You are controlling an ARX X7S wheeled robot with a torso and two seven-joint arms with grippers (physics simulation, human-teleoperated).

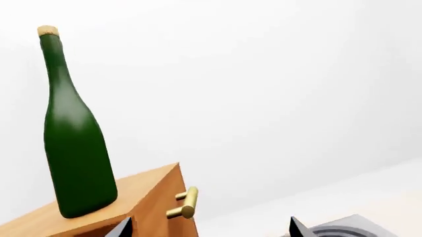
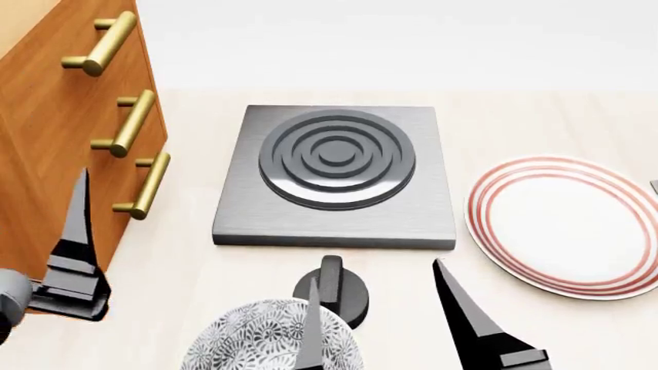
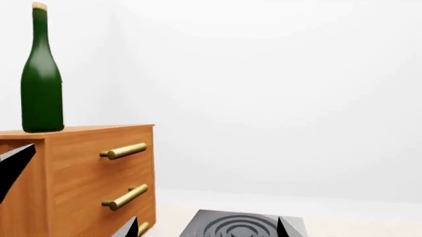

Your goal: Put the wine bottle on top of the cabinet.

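Note:
The wine bottle [image 1: 76,148], dark green with a tan cork, stands upright on top of the cabinet [image 1: 155,197], near its front corner. It also shows in the right wrist view as the wine bottle [image 3: 41,79] on the cabinet [image 3: 86,177]. My left gripper [image 1: 211,228] is open, below the bottle and apart from it, with nothing between its tips. One of its fingers [image 2: 80,231] rises beside the cabinet [image 2: 62,154] front. My right gripper [image 3: 209,228] is open and empty, and in the head view the right gripper [image 2: 386,331] hangs near the table's front. The bottle is out of the head view.
A dark square hot plate [image 2: 337,173] with raised rings lies mid-table, with a black knob [image 2: 331,289] in front of it. A red-rimmed white plate [image 2: 565,227] is at the right. A patterned bowl [image 2: 262,343] sits at the front. Brass handles [image 2: 134,123] stick out from the drawers.

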